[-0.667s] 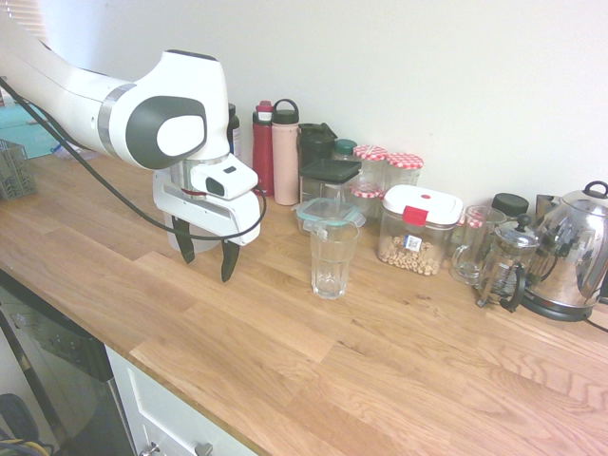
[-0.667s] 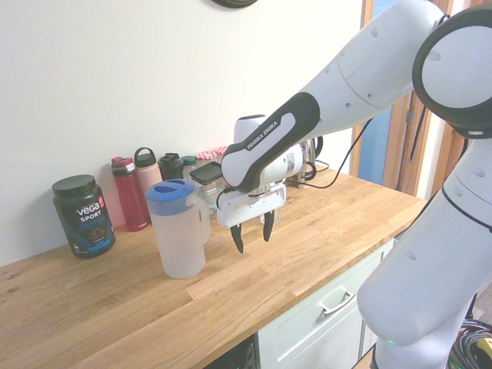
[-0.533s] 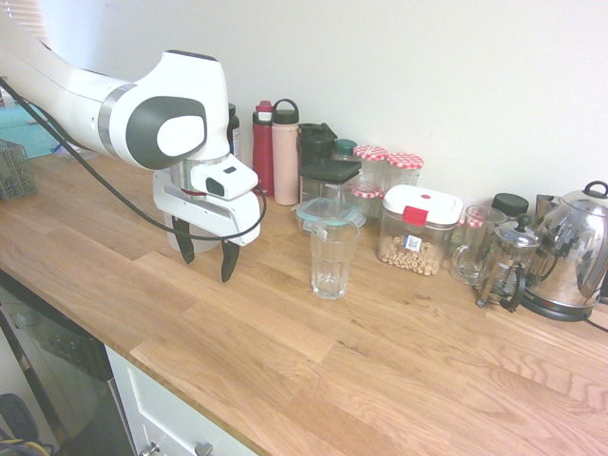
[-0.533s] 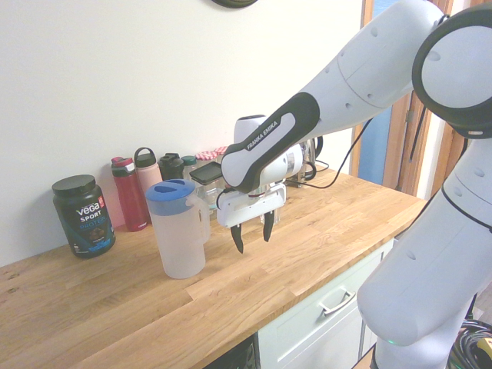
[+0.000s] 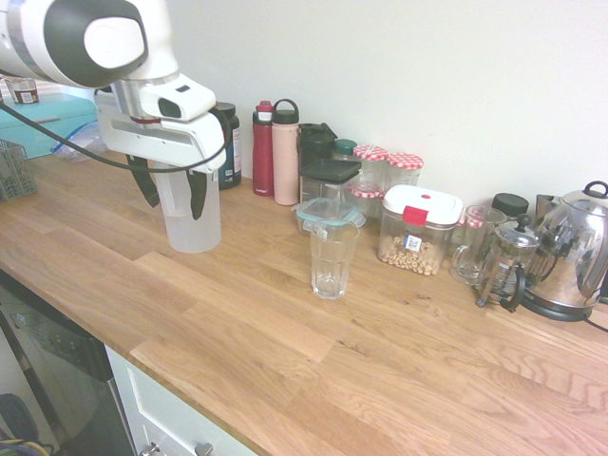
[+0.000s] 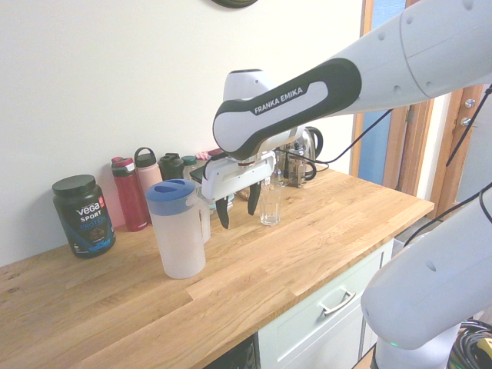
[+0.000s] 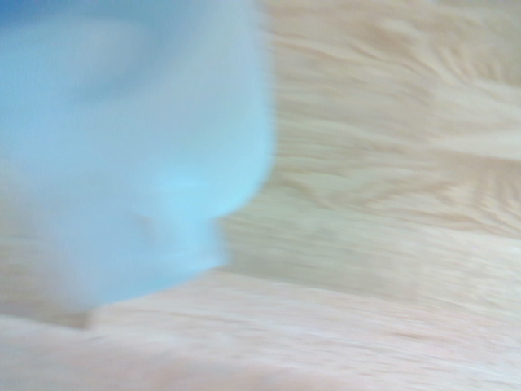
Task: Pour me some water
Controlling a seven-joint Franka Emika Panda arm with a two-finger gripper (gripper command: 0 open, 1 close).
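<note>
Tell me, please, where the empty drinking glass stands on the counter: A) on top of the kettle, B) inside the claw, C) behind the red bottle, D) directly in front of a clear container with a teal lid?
D: the drinking glass stands free on the counter, just in front of the teal-lidded container, apart from the open claw.

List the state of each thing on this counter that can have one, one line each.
Jug: upright on the counter, blue lid on, not held.
Gripper: open, empty, raised beside the jug's handle.
Drinking glass: upright, looks empty.
Cereal container: lid shut, partly filled.
Red bottle: capped, upright.
Pink bottle: capped, upright.
Kettle: lid on, on its base.
French press: lid on, upright.
</note>
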